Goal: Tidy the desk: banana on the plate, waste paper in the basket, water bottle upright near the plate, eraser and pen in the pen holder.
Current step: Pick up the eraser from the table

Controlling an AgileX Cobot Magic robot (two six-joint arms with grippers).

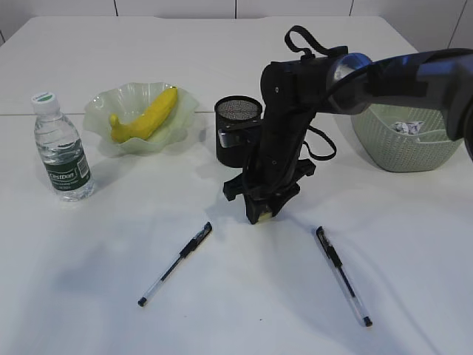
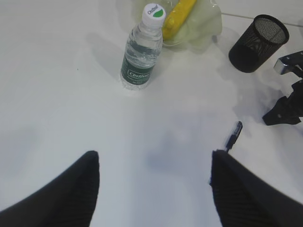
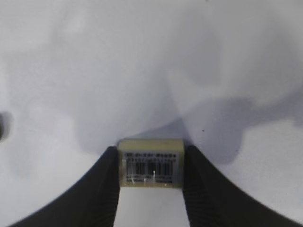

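My right gripper (image 1: 262,214) is closing on a small yellowish eraser (image 3: 150,161) with a barcode label, resting on the table in front of the black mesh pen holder (image 1: 238,129). The eraser also shows in the exterior view (image 1: 264,217). A yellow banana (image 1: 148,115) lies on the pale green plate (image 1: 100,111). A water bottle (image 1: 62,146) stands upright left of the plate. Two pens lie on the table, one at the left (image 1: 176,263) and one at the right (image 1: 343,275). Waste paper (image 1: 406,127) lies in the green basket (image 1: 403,148). My left gripper (image 2: 154,165) is open and empty above the table.
The basket stands at the back right, partly behind my right arm (image 1: 384,78). The left wrist view shows the bottle (image 2: 141,49), the pen holder (image 2: 258,42), the plate (image 2: 203,28) and one end of the left pen (image 2: 233,134).
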